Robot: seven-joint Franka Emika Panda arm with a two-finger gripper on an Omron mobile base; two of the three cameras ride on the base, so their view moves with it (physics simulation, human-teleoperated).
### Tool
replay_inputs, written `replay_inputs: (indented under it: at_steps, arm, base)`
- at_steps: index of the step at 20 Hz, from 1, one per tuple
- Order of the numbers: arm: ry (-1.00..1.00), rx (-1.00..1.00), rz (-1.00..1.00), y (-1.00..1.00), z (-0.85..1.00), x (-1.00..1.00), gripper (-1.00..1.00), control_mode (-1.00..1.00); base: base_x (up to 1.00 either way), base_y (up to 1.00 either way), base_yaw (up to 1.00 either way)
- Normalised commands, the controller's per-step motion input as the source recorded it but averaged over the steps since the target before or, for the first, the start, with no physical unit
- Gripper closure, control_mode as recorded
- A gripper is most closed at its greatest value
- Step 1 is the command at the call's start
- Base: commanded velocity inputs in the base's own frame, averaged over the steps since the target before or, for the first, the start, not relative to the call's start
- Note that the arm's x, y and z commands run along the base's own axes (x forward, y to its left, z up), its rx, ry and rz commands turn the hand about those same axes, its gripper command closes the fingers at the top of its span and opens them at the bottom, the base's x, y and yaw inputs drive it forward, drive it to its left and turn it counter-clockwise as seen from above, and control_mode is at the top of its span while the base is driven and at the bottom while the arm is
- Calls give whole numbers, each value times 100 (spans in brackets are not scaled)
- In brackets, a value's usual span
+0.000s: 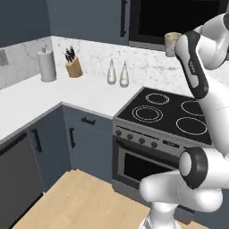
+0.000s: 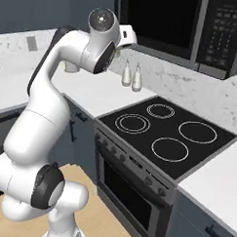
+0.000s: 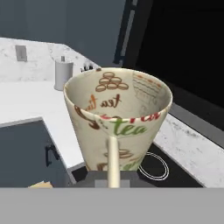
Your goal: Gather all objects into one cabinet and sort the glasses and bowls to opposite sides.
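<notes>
My gripper (image 3: 113, 178) is shut on the handle of a beige-grey mug (image 3: 117, 118) printed with "tea" words, one of the glasses, and holds it upright. In the left base view the mug (image 1: 171, 43) hangs high beside the arm, in front of the dark microwave. The slate blue-grey cabinet (image 1: 89, 18) with its long black bar handle (image 1: 123, 18) stands just left of the mug; its door (image 3: 87, 30) is shut. The bowls are out of view.
A black microwave (image 2: 193, 26) hangs over the four-ring stove (image 2: 161, 129). On the white counter (image 1: 36, 98) stand two small bottles (image 1: 118, 74), a knife block (image 1: 73, 66) and a paper towel roll (image 1: 47, 65). Lower drawers and a dishwasher front sit below.
</notes>
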Motion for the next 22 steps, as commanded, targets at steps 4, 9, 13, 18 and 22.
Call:
replay_inputs:
  at_steps: [4,9,13,18,22]
  arm:
    - [0,0,0,0,0,0,100,100]
    - [0,0,0,0,0,0,100,100]
    - [0,0,0,0,0,0,100,100]
    - [0,0,0,0,0,0,100,100]
    - [0,0,0,0,0,0,100,100]
  base:
    - [-23,49,56]
    - [-15,48,56]
    - [-9,47,56]
    - [-9,50,48]
    - [0,99,15]
